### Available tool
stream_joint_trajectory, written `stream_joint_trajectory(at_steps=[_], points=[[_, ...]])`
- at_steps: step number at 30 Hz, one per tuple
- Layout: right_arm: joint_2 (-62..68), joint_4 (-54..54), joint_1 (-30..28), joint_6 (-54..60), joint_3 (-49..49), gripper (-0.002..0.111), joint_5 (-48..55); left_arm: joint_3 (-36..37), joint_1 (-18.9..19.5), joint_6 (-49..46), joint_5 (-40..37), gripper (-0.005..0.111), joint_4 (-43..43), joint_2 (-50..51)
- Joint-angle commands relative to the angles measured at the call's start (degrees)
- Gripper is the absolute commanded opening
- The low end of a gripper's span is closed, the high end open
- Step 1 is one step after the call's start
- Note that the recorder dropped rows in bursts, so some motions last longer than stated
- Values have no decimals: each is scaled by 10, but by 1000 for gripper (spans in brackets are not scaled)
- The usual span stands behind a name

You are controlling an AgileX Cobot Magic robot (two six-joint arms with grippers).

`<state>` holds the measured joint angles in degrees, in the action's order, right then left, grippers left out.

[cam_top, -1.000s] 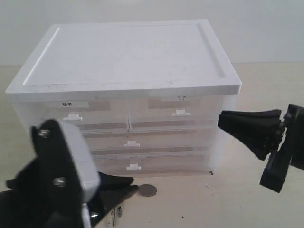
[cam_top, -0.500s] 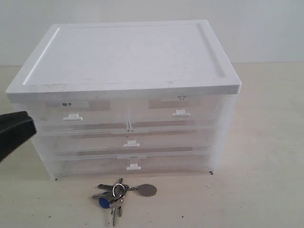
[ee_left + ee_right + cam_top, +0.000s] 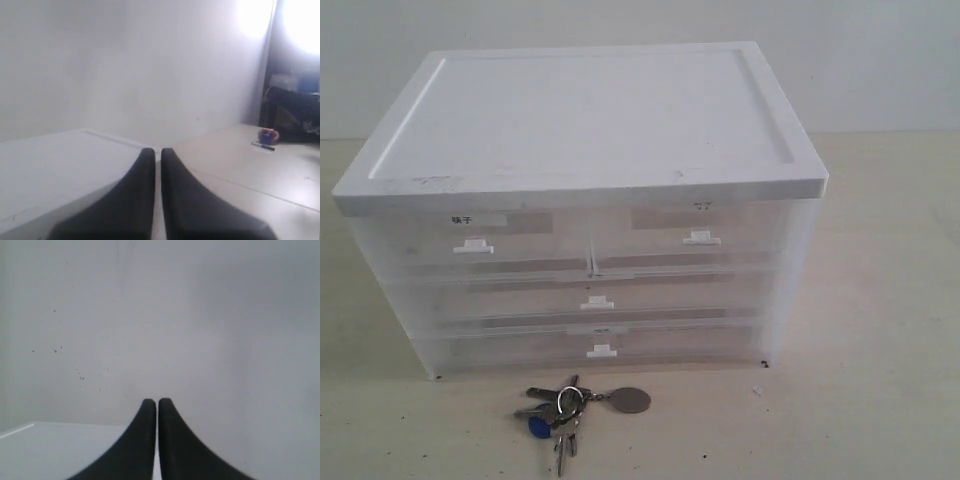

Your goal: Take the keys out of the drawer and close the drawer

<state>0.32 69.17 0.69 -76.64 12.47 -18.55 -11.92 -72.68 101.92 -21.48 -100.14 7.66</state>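
Note:
The keys (image 3: 568, 408), silver on a ring with a round blue tag and an oval grey tag, lie on the table just in front of the drawer cabinet (image 3: 590, 180). All the cabinet's translucent drawers (image 3: 595, 300) sit pushed in flush. Neither arm shows in the exterior view. In the left wrist view my left gripper (image 3: 158, 150) is shut with nothing between its black fingers, above the cabinet's white top (image 3: 50, 170). My right gripper (image 3: 157, 401) is likewise shut and empty, facing a grey wall.
The cabinet has a white lid and several drawers with small white handles. Beige tabletop (image 3: 880, 300) surrounds it. In the left wrist view a small red and blue object (image 3: 268, 135) lies far off on the table, with dark clutter behind it.
Both arms have withdrawn out of the exterior view: the right one left first, then the left. The keys, uncovered as the left arm left, lie still.

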Motion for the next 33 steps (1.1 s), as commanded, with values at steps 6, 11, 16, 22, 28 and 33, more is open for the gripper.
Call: stream_joint_trajectory(at_steps=[6,11,16,22,28,33], points=[[-3,23,0,-28,0,0,9,3,-5,4,18,4,2,-77],[-3,23,0,-27,0,0,30,3,-5,4,33,4,2,-77],[-3,23,0,-28,0,0,25,3,-5,4,87,4,2,-77],[-3,20,0,-28,0,0,23,3,-5,4,131,4,2,-77],[-3,20,0,-28,0,0,25,3,-5,4,131,4,2,-77],[-3,20,0,-28,0,0,21,3,-5,4,131,4,2,-77]])
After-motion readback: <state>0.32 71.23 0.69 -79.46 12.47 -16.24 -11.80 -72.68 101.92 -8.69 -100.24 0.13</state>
